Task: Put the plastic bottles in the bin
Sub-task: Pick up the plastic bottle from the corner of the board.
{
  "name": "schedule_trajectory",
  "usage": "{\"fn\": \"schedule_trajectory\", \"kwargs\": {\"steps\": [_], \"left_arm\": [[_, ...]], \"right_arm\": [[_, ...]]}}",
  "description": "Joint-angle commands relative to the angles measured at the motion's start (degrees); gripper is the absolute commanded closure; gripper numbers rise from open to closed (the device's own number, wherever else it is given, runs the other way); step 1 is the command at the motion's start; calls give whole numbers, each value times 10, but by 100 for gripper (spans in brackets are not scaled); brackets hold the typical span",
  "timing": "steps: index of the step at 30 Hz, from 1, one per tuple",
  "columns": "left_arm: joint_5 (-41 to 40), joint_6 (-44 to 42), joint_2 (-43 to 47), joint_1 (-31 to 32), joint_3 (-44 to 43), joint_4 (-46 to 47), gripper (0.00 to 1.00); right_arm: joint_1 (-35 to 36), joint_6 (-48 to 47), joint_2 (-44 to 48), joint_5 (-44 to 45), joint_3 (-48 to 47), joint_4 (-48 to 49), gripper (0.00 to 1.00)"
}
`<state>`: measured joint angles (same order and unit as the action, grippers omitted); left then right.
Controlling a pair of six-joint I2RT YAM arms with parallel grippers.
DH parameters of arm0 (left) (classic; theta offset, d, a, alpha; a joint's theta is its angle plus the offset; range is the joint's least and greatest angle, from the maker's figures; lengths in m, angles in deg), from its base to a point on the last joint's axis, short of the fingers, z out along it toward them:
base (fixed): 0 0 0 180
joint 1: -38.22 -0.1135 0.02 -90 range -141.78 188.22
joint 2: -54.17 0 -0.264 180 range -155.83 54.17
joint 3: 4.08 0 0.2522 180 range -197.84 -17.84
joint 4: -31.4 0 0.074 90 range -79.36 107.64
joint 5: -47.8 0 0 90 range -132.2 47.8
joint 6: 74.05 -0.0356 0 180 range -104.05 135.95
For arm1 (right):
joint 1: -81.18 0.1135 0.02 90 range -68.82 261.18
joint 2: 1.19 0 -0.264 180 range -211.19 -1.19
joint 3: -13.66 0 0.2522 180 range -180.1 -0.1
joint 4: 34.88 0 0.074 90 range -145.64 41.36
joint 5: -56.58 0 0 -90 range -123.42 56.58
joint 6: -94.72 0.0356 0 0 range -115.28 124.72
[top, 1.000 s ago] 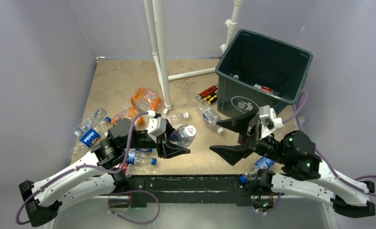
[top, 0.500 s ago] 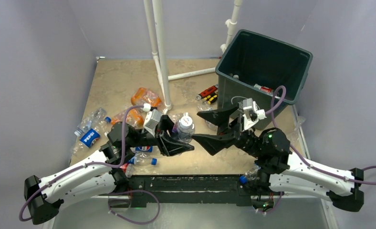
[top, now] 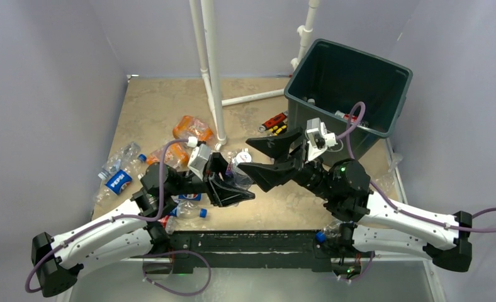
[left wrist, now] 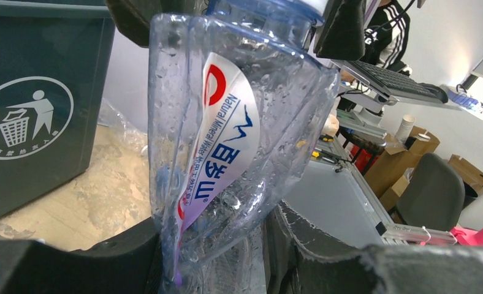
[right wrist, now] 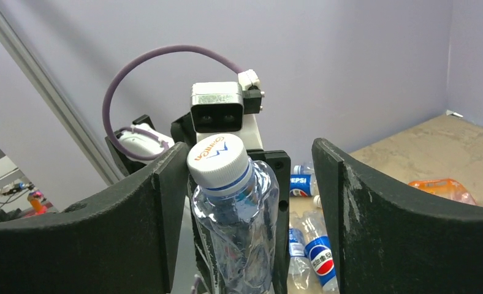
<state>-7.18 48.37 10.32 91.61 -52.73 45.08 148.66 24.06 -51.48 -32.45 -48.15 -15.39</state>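
My left gripper point(top: 235, 178) is shut on the lower body of a crushed clear plastic bottle point(top: 240, 167) with a white cap, held upright above the table's middle. The left wrist view shows the same bottle point(left wrist: 227, 141), with a white and red label, filling the space between the left gripper's point(left wrist: 214, 257) jaws. My right gripper point(top: 245, 154) reaches in from the right and stands open around the bottle's point(right wrist: 236, 208) neck. In the right wrist view, one jaw of the right gripper point(right wrist: 250, 164) touches the cap side and the other stands apart. The dark bin point(top: 346, 45) stands at the back right, seen also as the bin point(left wrist: 37, 116) with its white trash symbol.
Loose bottles lie at left: a Pepsi one point(top: 116, 179), orange-labelled ones point(top: 192, 129), and one point(top: 189, 211) near the left base. Another bottle point(top: 333, 226) lies by the right base. Small red and yellow tools point(top: 274, 123) lie before the bin. White pipes point(top: 211, 69) rise at the centre back.
My right arm has swung left to the held bottle, and its jaws have narrowed around the neck. The left gripper raised the bottle slightly.
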Motion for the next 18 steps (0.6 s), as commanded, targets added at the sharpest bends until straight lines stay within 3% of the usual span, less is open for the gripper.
{"fn": "schedule_trajectory", "kwargs": {"steps": [1, 8, 11, 13, 15, 18], "left_arm": [[5, 5, 14, 3, 6, 25, 97], [5, 6, 13, 3, 5, 27, 97], [4, 3, 15, 3, 4, 20, 97], [3, 2, 17, 3, 5, 19, 97], [3, 2, 20, 3, 7, 20, 97], [-1, 4, 26, 3, 12, 23, 97]], "right_arm": [[-1, -15, -6, 11, -34, -24, 29], [-1, -14, -29, -3, -58, -53, 32], [-1, -18, -34, 0, -60, -60, 22], [-1, -18, -36, -2, -61, -66, 22], [-1, -17, -39, 1, -68, -82, 30], [-1, -19, -38, 6, -72, -95, 54]]}}
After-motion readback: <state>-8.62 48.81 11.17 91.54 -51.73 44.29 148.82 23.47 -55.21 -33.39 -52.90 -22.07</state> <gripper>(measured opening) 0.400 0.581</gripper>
